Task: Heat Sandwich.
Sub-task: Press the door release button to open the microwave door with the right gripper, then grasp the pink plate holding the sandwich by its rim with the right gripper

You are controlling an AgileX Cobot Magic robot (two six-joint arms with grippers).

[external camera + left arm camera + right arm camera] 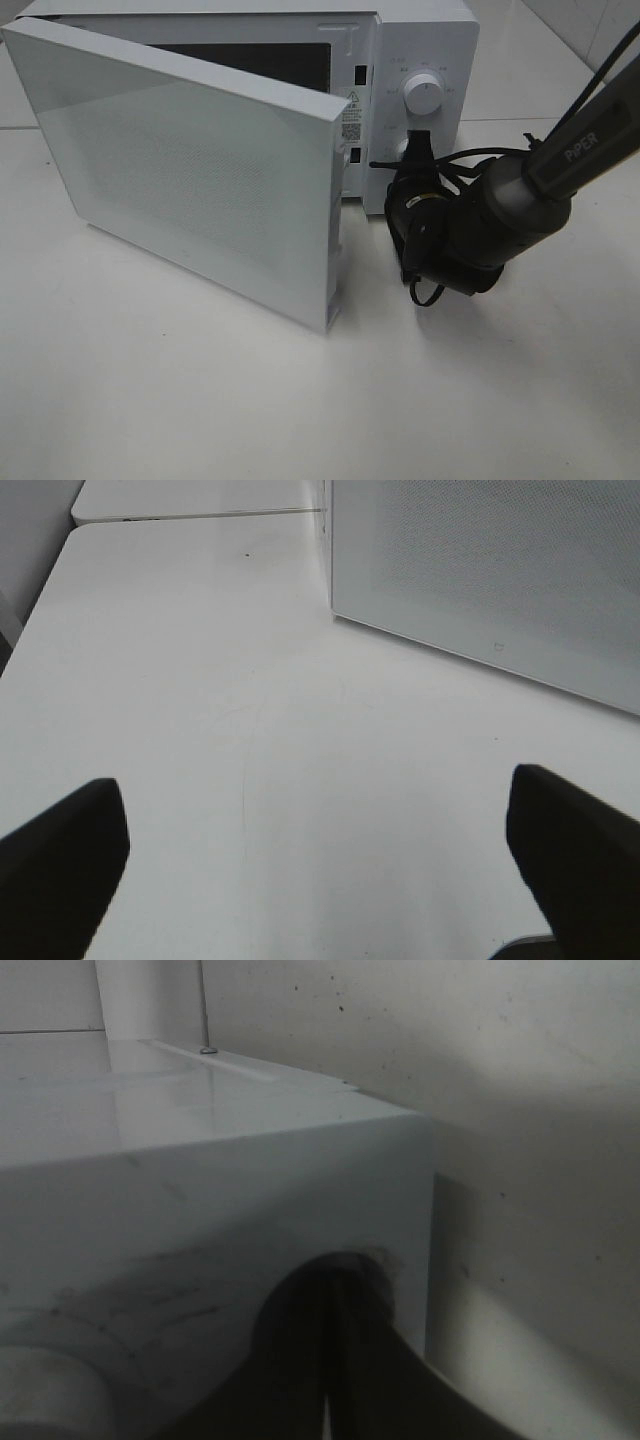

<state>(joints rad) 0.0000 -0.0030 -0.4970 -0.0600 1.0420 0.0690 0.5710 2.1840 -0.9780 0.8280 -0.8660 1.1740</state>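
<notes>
High view: the microwave door (190, 170) stands ajar. The right gripper (417, 150), closed on nothing, sits at six o'clock from the dial (425, 97). The sandwich shows nowhere.
Left wrist: the left gripper (318, 865) gapes over the table (250, 730).
Right wrist: the fingertips (365, 1360) are against the panel (200, 1220).
Probably the door or timer step; next, find the sandwich.

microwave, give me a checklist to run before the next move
1. Microwave door open wide: not ok, it is only ajar.
2. Sandwich located: cannot tell, no view shows it, and the door hides the inside of the oven.
3. Left gripper open and empty: ok.
4. Right gripper off the control panel: not ok, it is shut with its tips at the panel, below the upper dial.
</notes>
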